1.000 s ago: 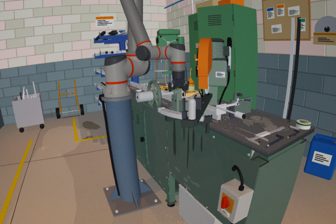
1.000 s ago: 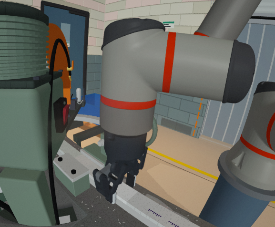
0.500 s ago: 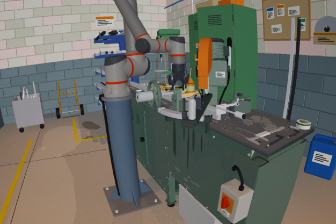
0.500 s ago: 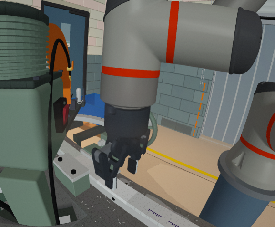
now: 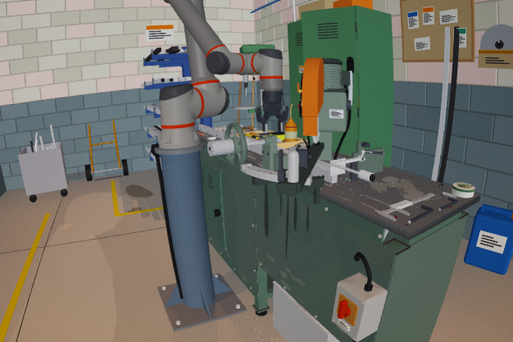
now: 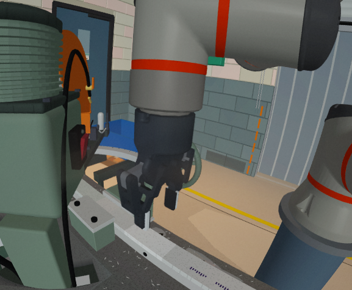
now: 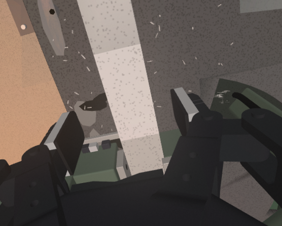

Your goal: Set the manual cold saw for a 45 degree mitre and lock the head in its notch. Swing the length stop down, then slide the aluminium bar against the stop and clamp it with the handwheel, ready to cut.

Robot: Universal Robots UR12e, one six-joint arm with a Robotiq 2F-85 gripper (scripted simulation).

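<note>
The aluminium bar (image 7: 125, 91) lies lengthwise on the saw table (image 6: 157, 243), a pale flat strip running back toward the green vise (image 7: 96, 162). The saw head (image 5: 327, 97) with its orange blade guard (image 5: 311, 95) stands raised beside it. The green handwheel (image 5: 236, 143) sits at the front of the vise, and the length stop rod (image 5: 352, 168) reaches out to the right of the saw. My gripper (image 7: 123, 118) hangs just above the bar near the vise, pointing straight down with one finger on either side of the strip, and it is open and holds nothing.
The saw's motor housing (image 6: 23, 140) stands close on one side of the gripper. Metal chips are scattered over the table. An oil bottle (image 5: 291, 128) stands behind the vise, and rulers and a tape roll (image 5: 463, 189) lie on the bench's right end.
</note>
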